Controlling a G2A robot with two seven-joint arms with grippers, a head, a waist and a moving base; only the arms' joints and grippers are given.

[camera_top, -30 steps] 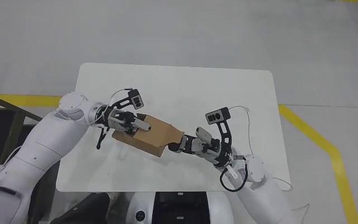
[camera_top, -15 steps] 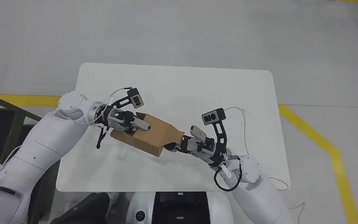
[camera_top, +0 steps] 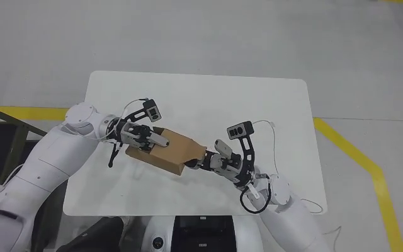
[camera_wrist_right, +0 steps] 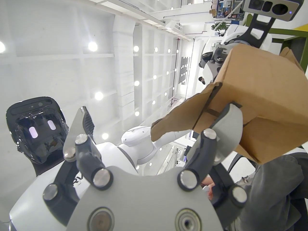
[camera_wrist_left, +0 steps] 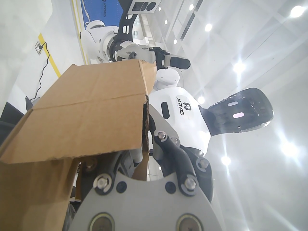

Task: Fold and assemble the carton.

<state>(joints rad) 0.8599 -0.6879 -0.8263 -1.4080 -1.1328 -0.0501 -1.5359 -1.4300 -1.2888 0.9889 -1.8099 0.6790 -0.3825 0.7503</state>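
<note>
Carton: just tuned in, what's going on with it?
The left tool is clamped on one end of the brown carton over the white table. The right tool is open at the opposite end, one finger against the box beside a loose flap that sticks out, not yet folded in.

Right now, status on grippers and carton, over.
Left gripper shut on one end of carton. Right gripper open, one finger against the other end. Flap there sticking out.
</note>
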